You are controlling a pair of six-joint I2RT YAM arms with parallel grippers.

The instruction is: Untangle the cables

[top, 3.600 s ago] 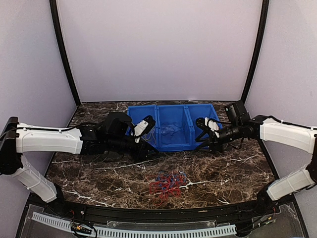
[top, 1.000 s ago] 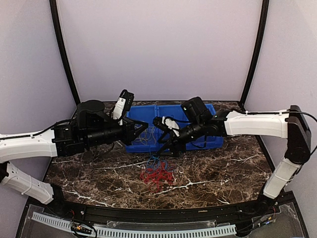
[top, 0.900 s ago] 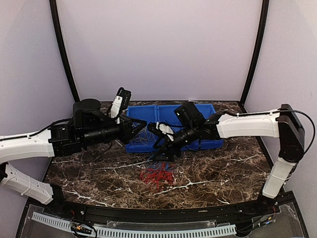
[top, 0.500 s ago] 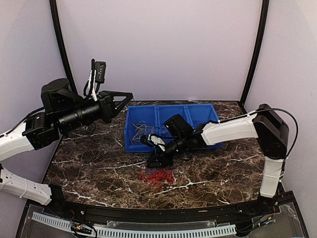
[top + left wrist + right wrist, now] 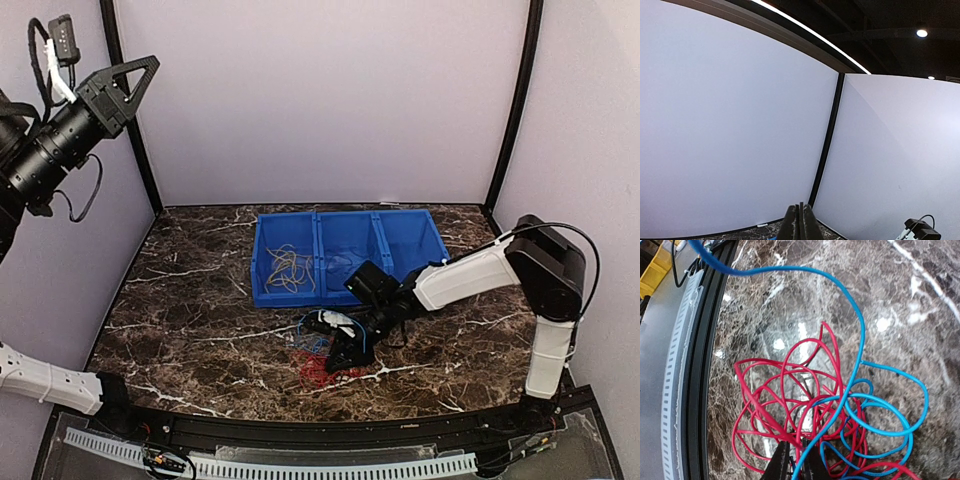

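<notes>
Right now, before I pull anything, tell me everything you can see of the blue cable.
The blue cable is a thin, glossy, plastic-looking wire on the marble table. In the right wrist view one strand arcs in from the upper left, seemingly raised off the surface, and runs down to the right gripper. Whether the fingers pinch it I cannot tell. The rest lies in several loose loops, threaded through the loops of the red cable.
</notes>
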